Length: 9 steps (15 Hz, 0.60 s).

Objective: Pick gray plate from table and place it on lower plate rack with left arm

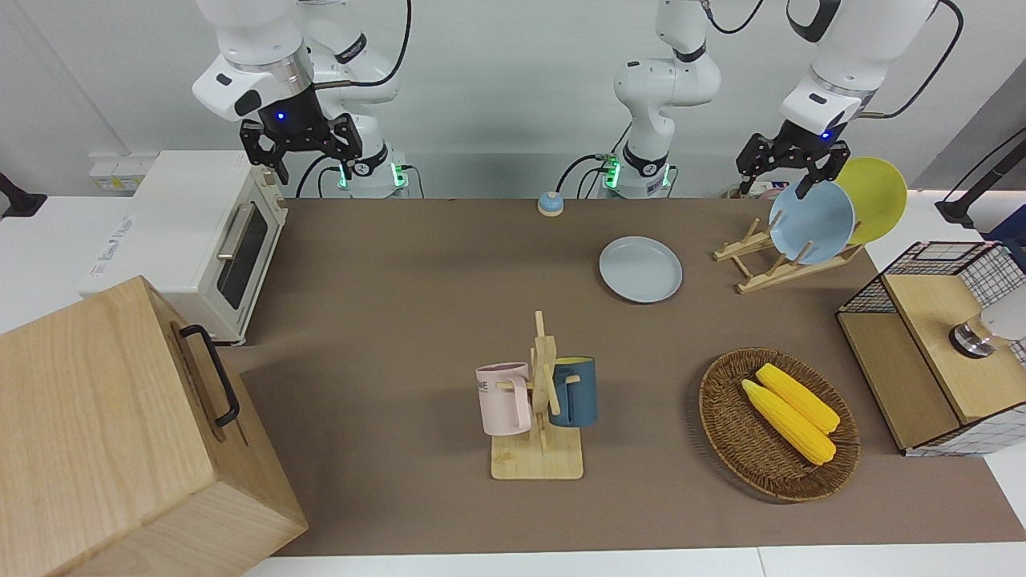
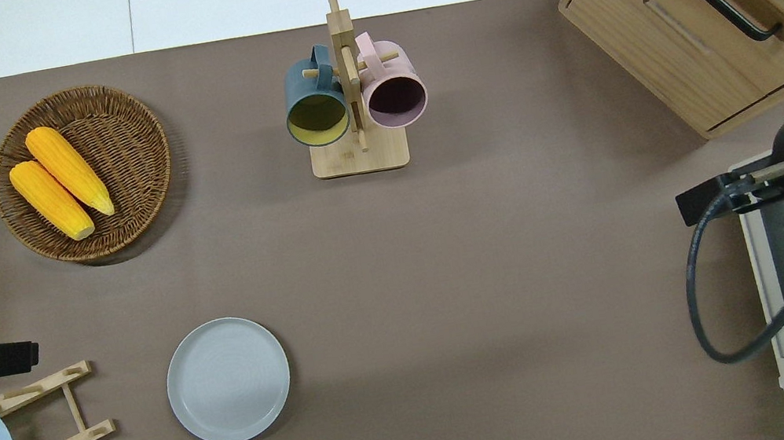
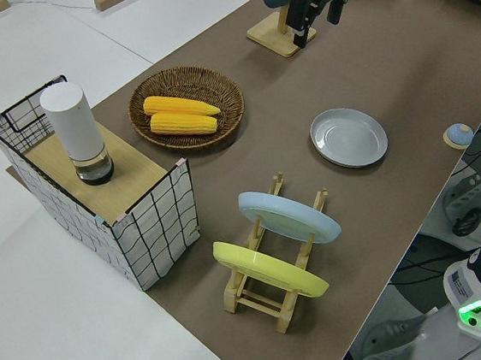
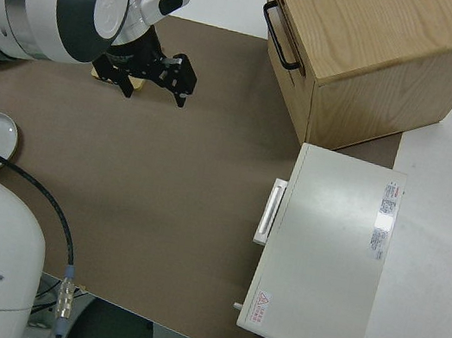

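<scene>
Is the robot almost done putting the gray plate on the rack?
Not yet. The gray plate lies flat on the table, untouched. The left gripper is up by the lower plate rack, holding nothing. It must still grab the plate and set it into the rack. The right arm is parked.

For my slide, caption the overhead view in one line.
Gray plate lies flat on the table beside the lower plate rack, not yet picked up.

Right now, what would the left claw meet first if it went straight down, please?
The left claw would probably meet the table mat beside the lower plate rack; depth is unclear.
</scene>
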Available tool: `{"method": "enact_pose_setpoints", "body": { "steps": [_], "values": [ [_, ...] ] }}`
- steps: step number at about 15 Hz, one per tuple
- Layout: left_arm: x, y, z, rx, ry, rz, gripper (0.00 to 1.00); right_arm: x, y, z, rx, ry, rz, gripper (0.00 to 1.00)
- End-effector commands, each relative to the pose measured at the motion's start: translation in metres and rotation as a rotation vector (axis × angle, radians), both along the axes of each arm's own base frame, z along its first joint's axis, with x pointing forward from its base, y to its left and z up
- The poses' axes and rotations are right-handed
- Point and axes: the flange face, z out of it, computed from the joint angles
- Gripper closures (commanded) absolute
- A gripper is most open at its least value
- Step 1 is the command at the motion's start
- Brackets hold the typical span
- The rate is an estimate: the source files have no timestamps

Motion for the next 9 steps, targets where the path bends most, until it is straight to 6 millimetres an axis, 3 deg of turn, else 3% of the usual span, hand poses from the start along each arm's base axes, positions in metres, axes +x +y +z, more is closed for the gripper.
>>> {"method": "enact_pose_setpoints", "body": {
  "steps": [1,9],
  "values": [
    [-0.0110,-0.0024,-0.0010,0.010,0.022,0.009,0.00,-0.0023,-0.0011,0.0029,0.009,0.007,-0.003,0.013],
    [-0.0176,-0.0106,-0.0025,-0.023,0.044,0.085,0.00,-0.0022,-0.0019,0.0029,0.009,0.007,-0.005,0.011]
  ]
}}
